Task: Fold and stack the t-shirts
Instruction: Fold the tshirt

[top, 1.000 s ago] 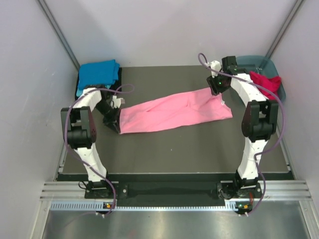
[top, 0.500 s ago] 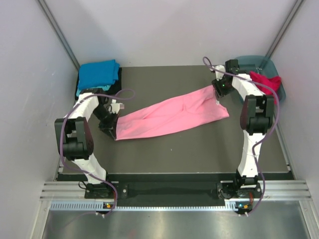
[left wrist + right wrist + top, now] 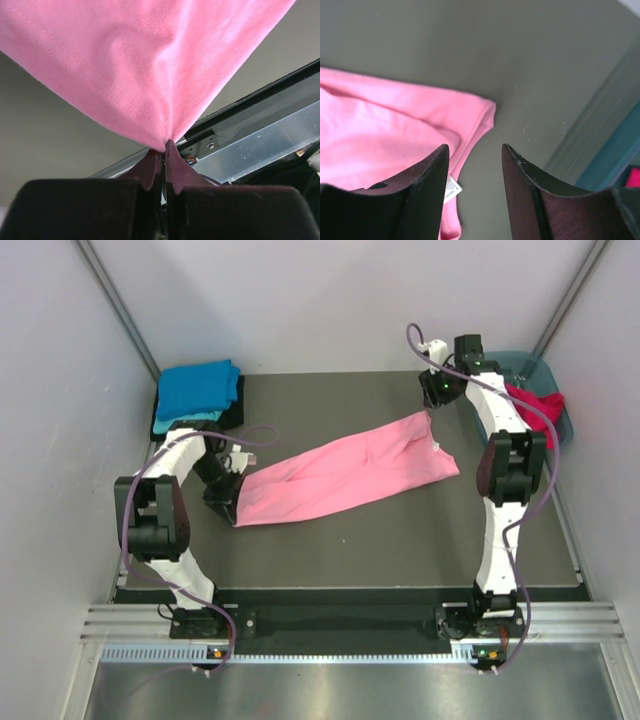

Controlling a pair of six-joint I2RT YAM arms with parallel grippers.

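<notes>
A light pink t-shirt (image 3: 345,470) is seen folded lengthwise into a long band and laid slantwise across the middle of the dark table (image 3: 380,540). Its left end lies nearer the arms and its right end farther back. The cloth is mostly smooth, with a few soft creases along its length. A stitched hem line is visible in the left wrist view, and a small white label (image 3: 451,189) shows at the right end. The left end is pinched by the left gripper (image 3: 162,149), whose fingers are pressed together on a gathered point of fabric, from which the cloth fans out. The right gripper (image 3: 472,150) is held over the far right corner of the shirt, its fingers spread apart with nothing between them. At the far left corner of the table a folded bright blue t-shirt (image 3: 197,385) is stacked on a light blue one (image 3: 232,416), of which only an edge shows. At the far right a crimson red t-shirt (image 3: 535,405) is draped in a blue-grey tub (image 3: 505,364), partly hidden behind the right arm
</notes>
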